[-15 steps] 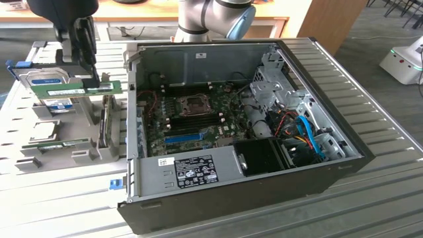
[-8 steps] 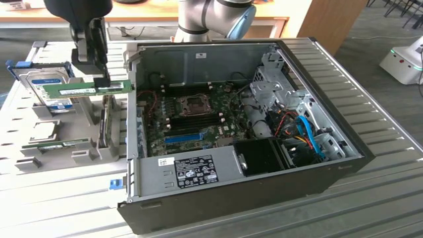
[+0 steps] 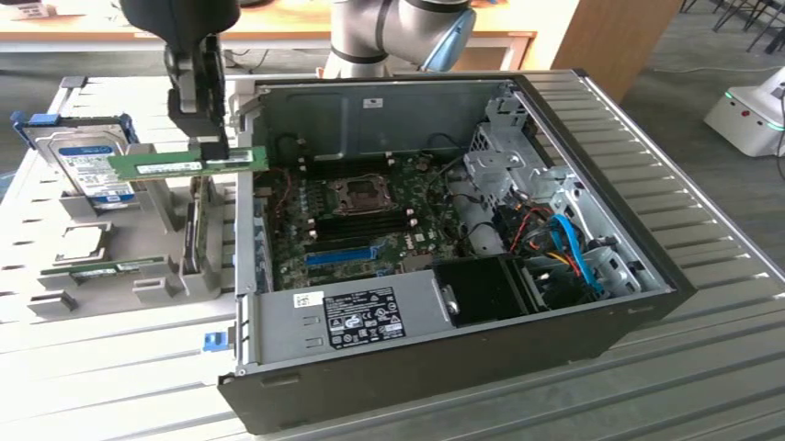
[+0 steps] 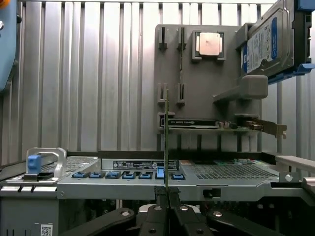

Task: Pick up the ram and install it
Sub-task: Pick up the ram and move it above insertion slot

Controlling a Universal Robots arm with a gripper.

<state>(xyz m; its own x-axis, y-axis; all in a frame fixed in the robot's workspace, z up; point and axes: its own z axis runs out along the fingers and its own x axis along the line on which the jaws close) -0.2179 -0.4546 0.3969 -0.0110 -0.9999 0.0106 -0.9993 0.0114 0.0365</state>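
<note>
The ram (image 3: 184, 164) is a long green stick with a white label. It hangs level in the air above the grey holder rack (image 3: 147, 230), just outside the open computer case's (image 3: 245, 276) wall on the exterior view's left. My gripper (image 3: 212, 150) comes down from above and is shut on the stick near the end closest to the case. In the wrist view the ram (image 4: 167, 132) appears edge-on as a thin upright line rising from my shut fingers (image 4: 168, 194). The motherboard (image 3: 368, 207) lies inside the case, with dark memory slots beside the processor socket (image 3: 364, 191).
A silver hard drive (image 3: 88, 165) with a blue label stands in the rack, and a second green stick (image 3: 108, 270) lies lower in it. A processor chip (image 4: 209, 44) and an expansion card (image 4: 197, 124) also sit on the rack. Cables and a fan shroud (image 3: 491, 289) crowd the case's right side.
</note>
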